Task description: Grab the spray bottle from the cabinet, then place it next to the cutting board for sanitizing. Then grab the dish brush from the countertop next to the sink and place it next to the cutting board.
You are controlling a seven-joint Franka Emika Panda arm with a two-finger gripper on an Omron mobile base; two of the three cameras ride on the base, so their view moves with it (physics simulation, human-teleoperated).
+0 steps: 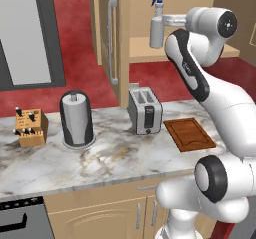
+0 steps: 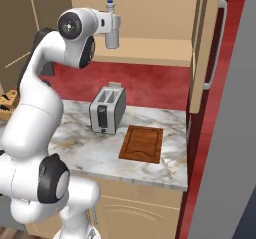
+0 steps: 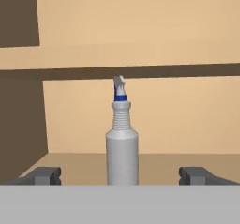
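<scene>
Reaching into the open cabinet (image 1: 165, 13), the arm has its jaws spread as wide as they go and gripping nothing; in the hand view the spray bottle (image 3: 122, 145) stands upright on the shelf, centred between the two finger tips (image 3: 44, 175) but apparently still a little beyond them. The step in hand looks like the first grasp: the bottle has not been taken. Next the hand would need to ease forward until the grey body sits between the jaws, then close on it below the ribbed neck, lift and back out.

Down on the tabletop (image 1: 100, 158), the cutting board (image 1: 189, 133) lies flat just beside a silver toaster (image 1: 144, 109); a paper-towel holder (image 1: 76, 119) and a knife block (image 1: 30, 126) stand well apart to the left. The cabinet door (image 2: 210, 43) hangs open at the right, and the upper shelf sits close over the trigger head, so the withdrawal calls for a level path.
</scene>
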